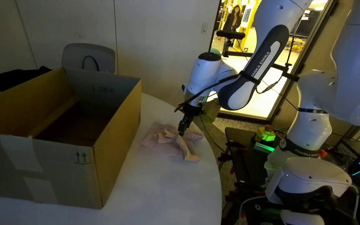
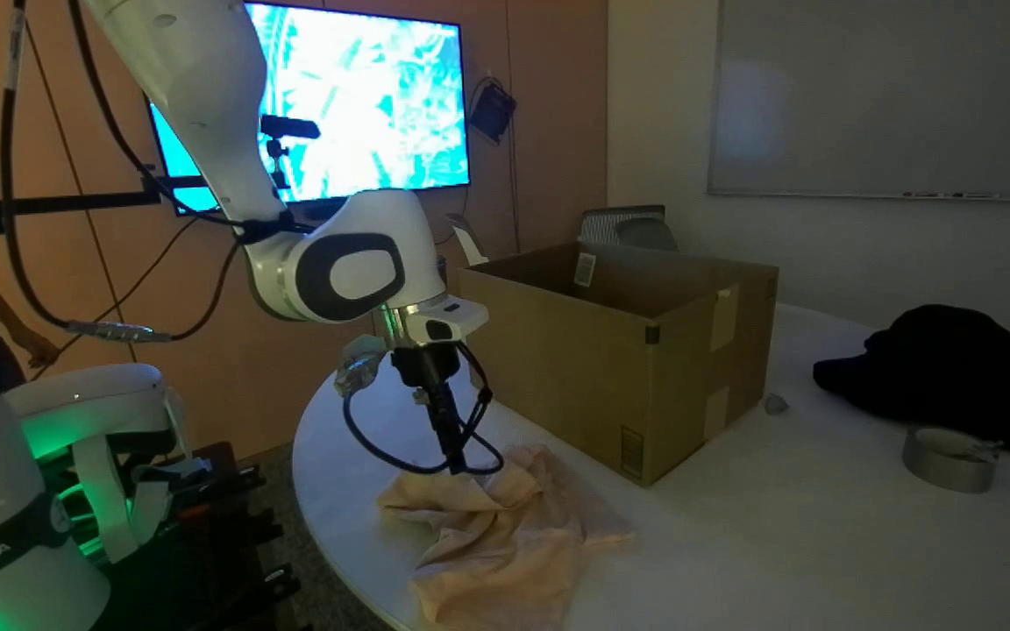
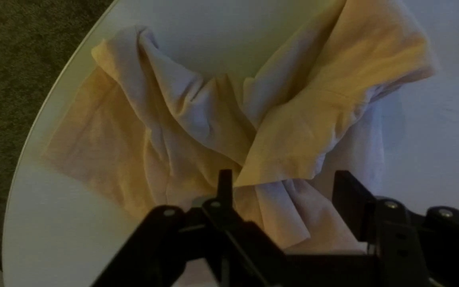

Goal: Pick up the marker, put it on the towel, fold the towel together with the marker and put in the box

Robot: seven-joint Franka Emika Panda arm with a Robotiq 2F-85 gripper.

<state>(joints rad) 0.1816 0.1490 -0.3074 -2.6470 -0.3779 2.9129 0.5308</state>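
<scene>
A crumpled pinkish-beige towel lies partly folded over itself near the table's rounded edge, in both exterior views (image 1: 167,149) (image 2: 505,561) and in the wrist view (image 3: 301,135). The marker does not show in any view. My gripper (image 3: 284,175) is open, its two fingers apart over the towel's folds, with nothing visible held between them. In both exterior views the gripper (image 1: 182,131) (image 2: 456,466) points down over the towel; I cannot tell how high it is or if it touches. The open cardboard box (image 1: 119,153) stands on the table beside the towel; it also shows here (image 2: 558,386).
The white round table (image 1: 167,190) ends close to the towel, with carpet (image 3: 22,59) below. In an exterior view a grey tape roll (image 2: 949,460) and a black cloth item (image 2: 952,377) lie beyond the box. A cable (image 2: 382,456) loops beside the gripper.
</scene>
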